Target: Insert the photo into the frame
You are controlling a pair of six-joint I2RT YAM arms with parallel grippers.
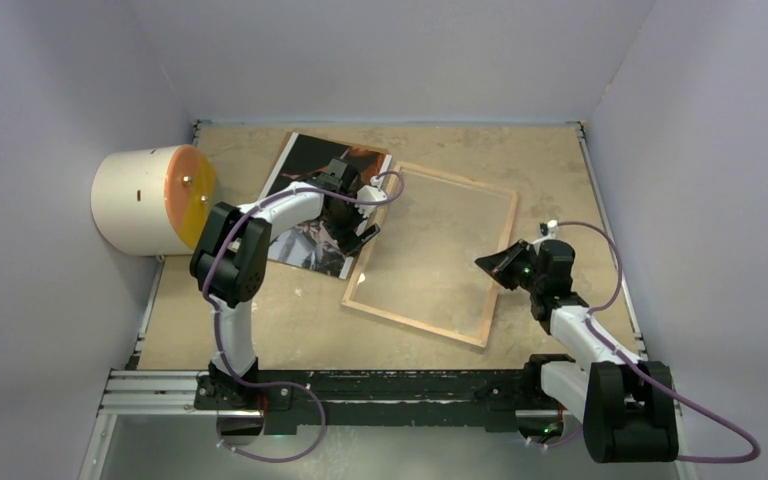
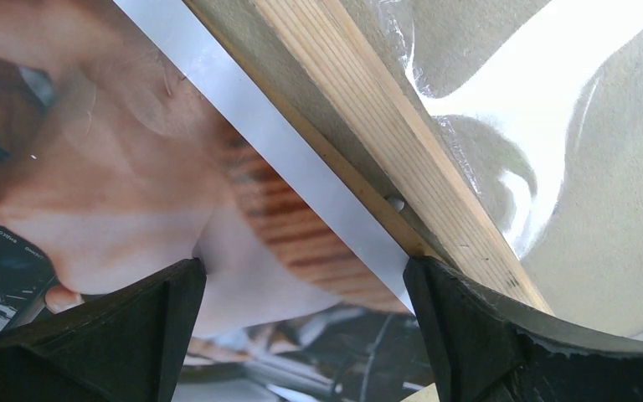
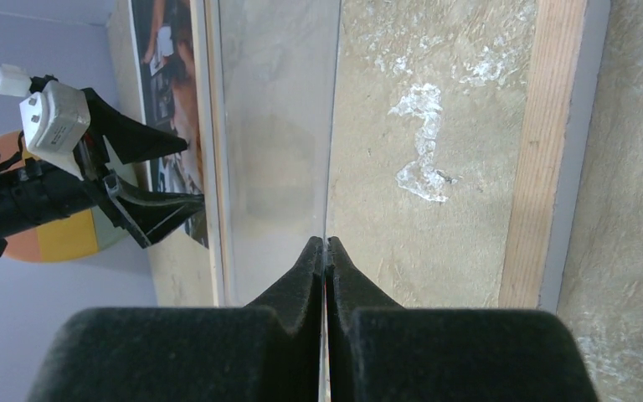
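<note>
Photo (image 1: 305, 175) just beside frame (image 1: 410, 325); left pincer (image 1: 363, 238) over their seam; right pincer (image 1: 486, 262) at frame's right rail.

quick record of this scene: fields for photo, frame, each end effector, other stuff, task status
photo: picture side up on the table, left of the frame, its white border against the frame's left rail
frame: lying flat, wood-brown back up, no photo inside
left end effector: open, straddling the photo's border beside the rail
right end effector: shut, tips holding up an edge of the frame's clear pane
other: white drum with orange face, far left
task status: photo not yet in frame
</note>
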